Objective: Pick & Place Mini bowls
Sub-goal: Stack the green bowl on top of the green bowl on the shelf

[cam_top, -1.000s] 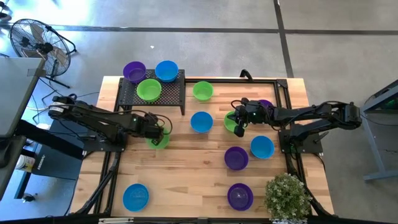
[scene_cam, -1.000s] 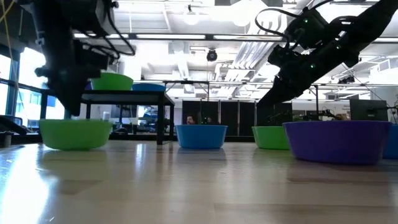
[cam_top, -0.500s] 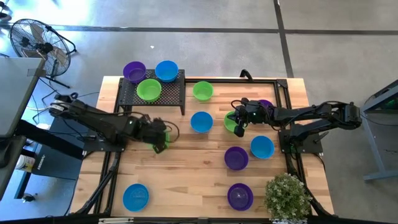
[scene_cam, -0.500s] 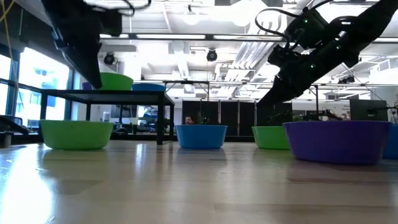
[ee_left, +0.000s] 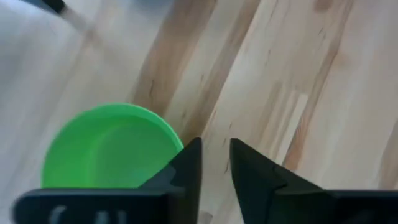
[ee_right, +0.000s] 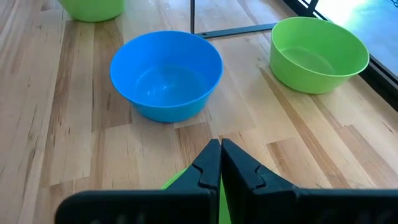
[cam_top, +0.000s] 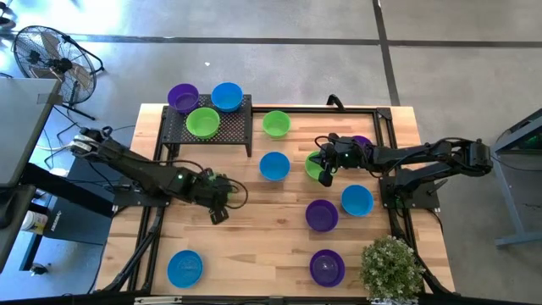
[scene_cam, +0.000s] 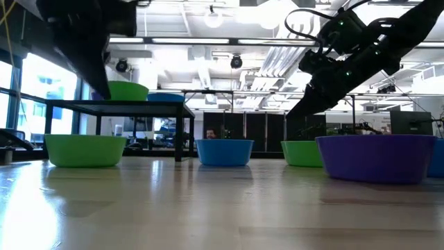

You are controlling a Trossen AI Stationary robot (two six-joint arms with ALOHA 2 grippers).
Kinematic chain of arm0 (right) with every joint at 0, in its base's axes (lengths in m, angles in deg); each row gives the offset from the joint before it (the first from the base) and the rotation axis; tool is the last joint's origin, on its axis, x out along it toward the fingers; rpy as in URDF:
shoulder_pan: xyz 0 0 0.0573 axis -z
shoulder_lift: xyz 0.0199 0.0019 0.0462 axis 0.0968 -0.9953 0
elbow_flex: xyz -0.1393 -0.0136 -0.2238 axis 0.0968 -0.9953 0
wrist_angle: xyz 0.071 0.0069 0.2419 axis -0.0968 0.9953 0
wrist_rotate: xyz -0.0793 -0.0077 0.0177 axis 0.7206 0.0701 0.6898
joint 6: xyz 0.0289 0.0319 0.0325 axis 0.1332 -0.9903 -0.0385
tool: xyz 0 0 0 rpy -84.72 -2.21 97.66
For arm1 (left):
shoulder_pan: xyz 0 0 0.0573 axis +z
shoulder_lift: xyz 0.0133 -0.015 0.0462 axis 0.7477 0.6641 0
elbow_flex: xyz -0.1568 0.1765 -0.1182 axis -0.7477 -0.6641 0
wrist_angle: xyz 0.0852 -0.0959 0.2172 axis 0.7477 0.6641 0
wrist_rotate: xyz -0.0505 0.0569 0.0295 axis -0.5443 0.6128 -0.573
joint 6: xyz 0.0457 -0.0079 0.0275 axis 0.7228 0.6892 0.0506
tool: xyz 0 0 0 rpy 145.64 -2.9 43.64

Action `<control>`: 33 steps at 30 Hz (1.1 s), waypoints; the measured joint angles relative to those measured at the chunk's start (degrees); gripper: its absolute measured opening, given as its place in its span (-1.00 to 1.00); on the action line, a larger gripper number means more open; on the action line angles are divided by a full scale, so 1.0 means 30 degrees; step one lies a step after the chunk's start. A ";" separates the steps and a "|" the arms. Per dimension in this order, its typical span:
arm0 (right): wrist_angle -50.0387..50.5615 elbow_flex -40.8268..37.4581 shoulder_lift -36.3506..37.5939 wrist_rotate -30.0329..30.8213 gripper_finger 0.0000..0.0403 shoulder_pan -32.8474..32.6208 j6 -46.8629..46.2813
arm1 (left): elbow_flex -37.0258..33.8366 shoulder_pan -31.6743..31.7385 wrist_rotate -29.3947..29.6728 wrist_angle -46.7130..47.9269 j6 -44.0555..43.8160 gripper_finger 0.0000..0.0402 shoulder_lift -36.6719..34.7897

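Pick step in hand. The left gripper (cam_top: 217,206), fingers narrowly parted and empty, hung left of centre beside a green mini bowl (ee_left: 109,146). The right gripper (cam_top: 324,174), fingers pressed together, hovered empty above another green bowl right of centre, keeping still.

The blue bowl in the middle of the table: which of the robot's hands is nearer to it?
The right. The right hand sits just beside the blue bowl, at a green bowl next to it. The left hand is farther off, toward the table's front-left.
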 joint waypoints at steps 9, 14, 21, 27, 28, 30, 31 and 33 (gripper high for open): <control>-0.0072 0.0022 -0.0007 0.0000 -0.99 -0.0002 0.0058 | 0.0000 0.0000 -0.0707 0.1042 -0.0996 0.04 0.2428; -0.0065 0.0022 -0.0007 0.0000 -1.00 0.0000 0.0095 | 0.0000 0.0007 -0.0238 0.2698 -0.2825 0.12 0.3153; -0.0085 0.0022 -0.0007 0.0000 -1.00 0.0000 0.0138 | 0.0000 0.0007 0.0195 0.2495 -0.3298 0.09 0.3296; -0.0116 0.0022 -0.0007 0.0002 -1.00 0.0000 0.0151 | 0.0000 0.0007 0.0275 0.1967 -0.2950 -0.17 0.4088; -0.0116 0.0022 -0.0007 0.0000 -1.00 0.0000 0.0153 | 0.0000 0.0007 0.0147 0.2040 -0.2925 -0.22 0.4262; -0.0116 0.0022 -0.0007 0.0000 -0.99 0.0000 0.0146 | 0.0000 0.0007 -0.0120 0.2058 -0.2777 -0.30 0.4767; -0.0116 0.0022 -0.0007 0.0000 -0.99 0.0000 0.0146 | 0.0000 0.0007 -0.0205 0.2018 -0.2625 -0.33 0.5118; -0.0116 0.0022 -0.0007 0.0000 -0.99 0.0000 0.0146 | -0.0007 0.0007 -0.0320 0.1910 -0.2252 -0.37 0.5716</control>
